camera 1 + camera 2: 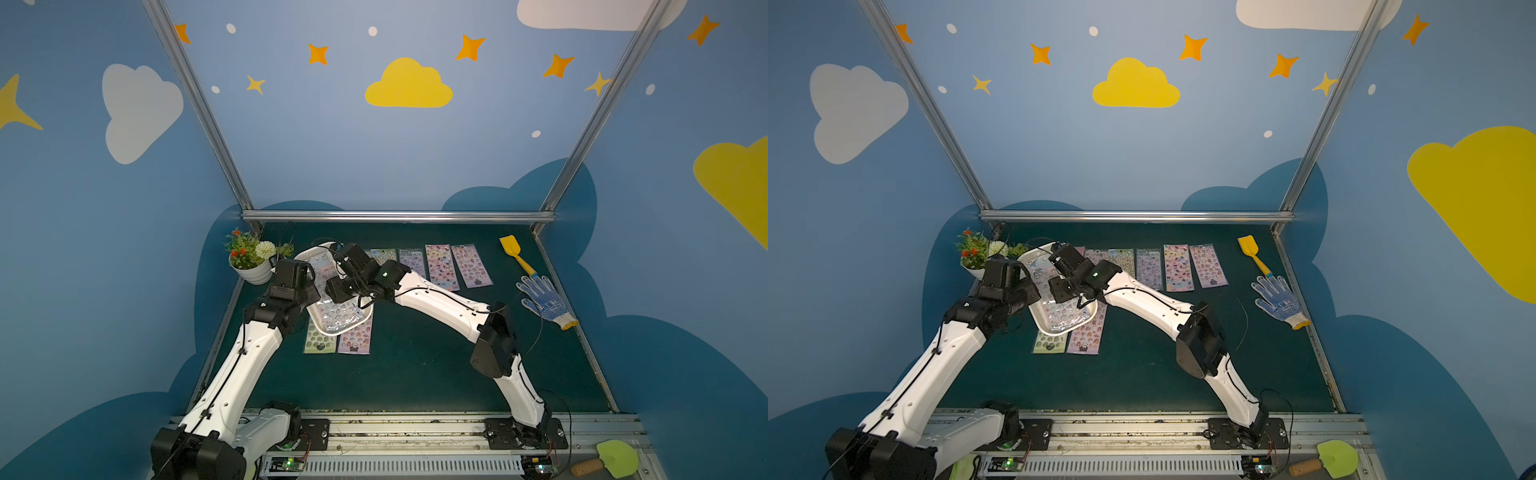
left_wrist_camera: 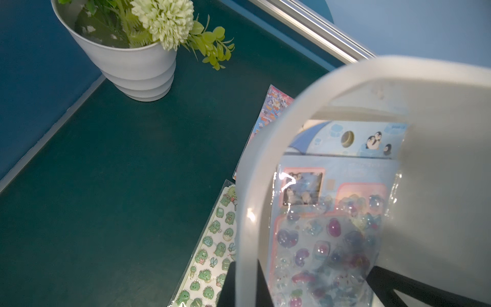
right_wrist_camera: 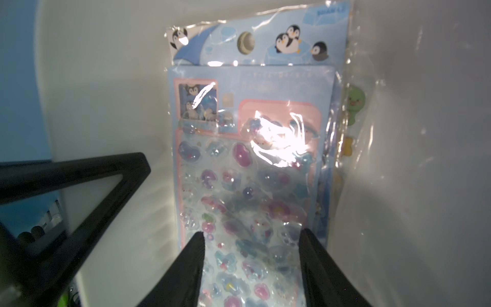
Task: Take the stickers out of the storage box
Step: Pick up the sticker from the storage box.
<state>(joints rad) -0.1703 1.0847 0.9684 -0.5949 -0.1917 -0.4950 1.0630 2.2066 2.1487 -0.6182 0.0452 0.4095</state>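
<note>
On the green worktop (image 1: pixel 415 365), the white storage box (image 1: pixel 328 331) sits left of centre in both top views, seemingly tilted. Stickers (image 3: pixel 239 172) lie inside it, with more flat on the worktop beyond and beneath. The left hand (image 2: pixel 244 288) pinches the box rim. The right hand (image 3: pixel 252 255) is spread over the top sheet.

My right gripper (image 3: pixel 252 236) is black. The storage box (image 2: pixel 438 172) is white; a sticker sheet (image 3: pixel 287 42) in it is pale blue with black-and-white penguins. The near-left sheet (image 2: pixel 212 252) shows green dinosaurs; the surface (image 1: pixel 415 374) is dark green.
</note>
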